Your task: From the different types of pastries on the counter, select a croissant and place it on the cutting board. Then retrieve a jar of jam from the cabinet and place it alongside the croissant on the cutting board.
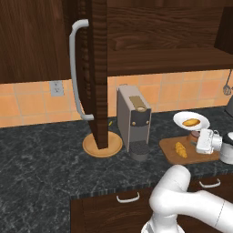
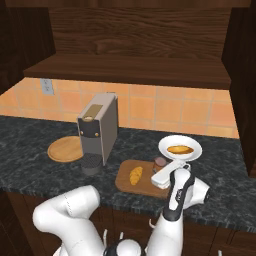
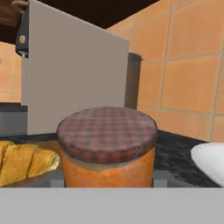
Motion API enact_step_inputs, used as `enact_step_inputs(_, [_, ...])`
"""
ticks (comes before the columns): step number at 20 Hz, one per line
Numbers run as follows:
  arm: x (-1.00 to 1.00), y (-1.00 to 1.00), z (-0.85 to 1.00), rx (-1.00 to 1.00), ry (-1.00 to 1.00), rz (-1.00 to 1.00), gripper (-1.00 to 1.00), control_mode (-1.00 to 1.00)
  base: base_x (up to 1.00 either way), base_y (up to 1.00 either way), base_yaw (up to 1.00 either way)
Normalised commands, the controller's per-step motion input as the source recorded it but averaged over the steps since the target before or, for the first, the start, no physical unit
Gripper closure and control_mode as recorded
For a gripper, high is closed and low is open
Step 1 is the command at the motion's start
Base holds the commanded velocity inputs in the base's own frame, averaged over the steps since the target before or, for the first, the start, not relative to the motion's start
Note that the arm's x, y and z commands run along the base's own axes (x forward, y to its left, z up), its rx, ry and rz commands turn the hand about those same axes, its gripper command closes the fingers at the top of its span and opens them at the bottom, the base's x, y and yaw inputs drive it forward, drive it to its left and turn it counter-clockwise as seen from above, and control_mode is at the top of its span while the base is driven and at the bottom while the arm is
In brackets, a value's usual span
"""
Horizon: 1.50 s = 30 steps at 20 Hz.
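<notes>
Gripper (image 2: 161,176) is clenched on the jar of jam (image 3: 107,146), holding it low over the far right part of the cutting board (image 1: 170,154). In the hand view the jar sits dead centre between the fingers, upright, checked lid facing up; the jaws are around its body, not the lid. Key relation for the set-down: the croissant (image 3: 24,162) lies just beside the jar, to its left in the hand view, already on the board. In the right base view the croissant (image 2: 135,175) is on the board's left half, long axis running roughly front to back, and the jar (image 2: 160,162) is toward the board's back right corner, near the white plate (image 2: 192,155) that carries the rounder pastry (image 2: 180,149). So the free landing spot is straight under the jar; croissant on one side, plate rim on the other. Can't tell from these views whether the jar base is already touching the wood or just above it: the bottom is cut off in the hand view and blocked by the hand in both base views. My read: straight descent if any is left, then release, no lateral shift. Coffee machine (image 1: 133,119) is well clear. Cabinet door (image 1: 98,73) hangs open.
</notes>
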Motion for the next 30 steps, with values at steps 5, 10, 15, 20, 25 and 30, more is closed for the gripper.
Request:
enact_step_inputs(5, [-0.01,-0.75,-0.55,0.01,-0.14,0.04,1.0,-1.0,0.0,0.0,0.0])
enact_step_inputs(10, [-0.01,-0.01,-0.29,-0.03,-0.02,0.01,1.0,-1.0,0.0,0.0,0.0])
enact_step_inputs(15, [0.06,0.0,-0.8,-0.24,0.0,0.0,1.0,-1.0,0.0,0.0,0.0])
enact_step_inputs(20, [0.01,0.0,-0.46,-0.08,0.0,0.0,1.0,-1.0,0.0,0.0,0.0])
enact_step_inputs(25, [0.04,0.0,-0.68,-0.09,0.0,0.0,1.0,-1.0,0.0,0.0,0.0])
enact_step_inputs(30, [0.0,0.0,-0.38,-0.04,-0.01,0.0,1.0,-1.0,0.0,0.0,0.0])
